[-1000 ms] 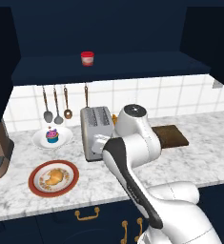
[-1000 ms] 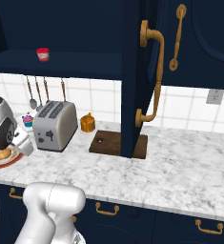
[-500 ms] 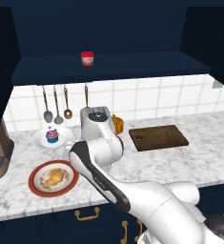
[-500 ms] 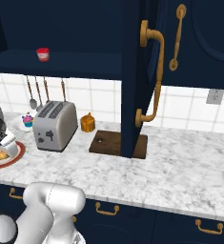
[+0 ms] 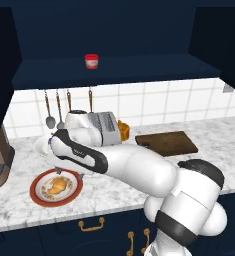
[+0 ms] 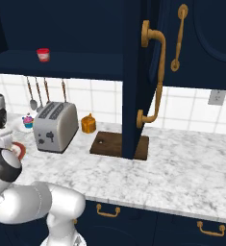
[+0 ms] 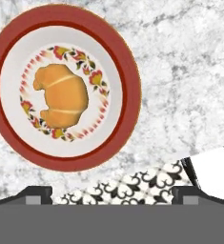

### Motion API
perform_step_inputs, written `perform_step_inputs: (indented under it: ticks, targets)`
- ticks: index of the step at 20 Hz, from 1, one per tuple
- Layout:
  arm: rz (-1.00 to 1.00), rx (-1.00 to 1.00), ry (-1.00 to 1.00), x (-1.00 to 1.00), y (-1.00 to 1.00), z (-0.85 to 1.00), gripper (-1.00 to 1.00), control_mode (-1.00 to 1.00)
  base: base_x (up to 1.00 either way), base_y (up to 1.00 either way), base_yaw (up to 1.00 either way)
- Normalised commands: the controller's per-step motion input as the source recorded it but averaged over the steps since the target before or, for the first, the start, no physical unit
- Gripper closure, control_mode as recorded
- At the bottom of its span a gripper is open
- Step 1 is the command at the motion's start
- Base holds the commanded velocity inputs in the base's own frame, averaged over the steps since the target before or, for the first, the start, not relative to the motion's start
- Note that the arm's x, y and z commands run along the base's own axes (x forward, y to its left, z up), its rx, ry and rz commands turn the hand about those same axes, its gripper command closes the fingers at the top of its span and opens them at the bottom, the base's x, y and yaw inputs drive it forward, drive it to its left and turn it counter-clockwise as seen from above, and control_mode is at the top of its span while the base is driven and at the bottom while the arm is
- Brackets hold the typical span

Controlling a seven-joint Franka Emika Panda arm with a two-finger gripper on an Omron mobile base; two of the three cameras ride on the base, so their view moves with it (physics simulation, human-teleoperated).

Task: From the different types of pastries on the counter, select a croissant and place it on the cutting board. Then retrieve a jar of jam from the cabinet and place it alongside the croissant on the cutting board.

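croissant (image 7: 62,97): lies in the middle of the round red-rimmed plate (image 7: 127,81), golden-tan, curved, touching nothing but the plate; also seen on the plate at the near left of the table (image 5: 56,185)
plate: sits on the white marble table (image 5: 214,145) near its front edge, left of the toaster (image 6: 54,127)
fingers (image 7: 111,193): spread wide, both dark tips at the lower edge of the hand view with the plate's near rim above them; nothing between them, croissant apart from both tips
arm (image 5: 134,167): reaches low to the left over the table, its wrist above the plate's far edge
cutting board (image 5: 166,143): dark brown, flat on the table to the right of the toaster, bare on top; in the right base view partly behind the open cabinet door (image 6: 136,77)
jar of jam (image 5: 91,61): red lid and pale band, upright on the shelf of the dark navy cabinet (image 5: 114,70), above the toaster
cupcake (image 6: 27,121): pink and blue, on a white plate left of the toaster, by the wall
orange object (image 6: 88,123): small, between toaster and cutting board
utensils (image 5: 50,108): hang on the tiled wall under the shelf
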Motion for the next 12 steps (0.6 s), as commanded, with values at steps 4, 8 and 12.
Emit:
perform_step_inputs:
  ticks: [4, 8, 12]
  targets:
    - [0.00, -0.07, 0.00, 0.01, 0.19, -0.27, -1.00, -1.00, 0.00, 0.00, 0.00]
    - [0.00, -0.10, -0.01, 0.00, 0.05, -0.48, -1.00, -1.00, 0.00, 0.00, 0.00]
    - [0.00, -0.04, -0.08, 0.06, 0.01, -0.33, -1.00, -1.00, 0.00, 0.00, 0.00]
